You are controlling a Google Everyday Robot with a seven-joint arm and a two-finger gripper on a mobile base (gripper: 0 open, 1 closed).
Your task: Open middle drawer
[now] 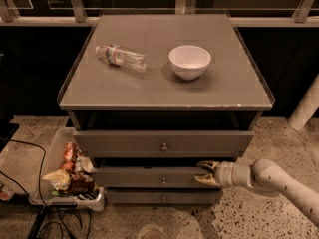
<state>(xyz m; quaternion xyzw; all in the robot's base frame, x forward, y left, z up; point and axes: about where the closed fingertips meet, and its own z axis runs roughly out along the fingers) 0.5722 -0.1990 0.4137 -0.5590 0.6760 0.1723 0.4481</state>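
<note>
My pincer (204,173) sits low at the right end of the cabinet, its 2 fingers (206,165) spread apart, 1 above the other, tips pointing left. They overlap the right end of the middle drawer (144,177), though I cannot tell whether either finger actually touches the front. My arm (279,183) runs away from the pincer to the right and down. The middle drawer stretches left from the pincer as a flat grey front, and its small round knob (163,181) lies a little to the pincer's left, level with the lower finger. A dark gap shows above this front, just below the wider top drawer (124,143), which lies above and left of the pincer and carries its own knob (164,146). The lowest drawer (139,197) is just below and left of the pincer. Well above the pincer is the counter (124,91), holding a white bowl (189,61) almost straight up from the pincer and a clear plastic bottle (121,57) lying on its side further left. Far to the left of the pincer, on the speckled floor (259,218), a shallow tray (49,148) holds snack packets (67,176), with a black cable (36,151) beside it.
</note>
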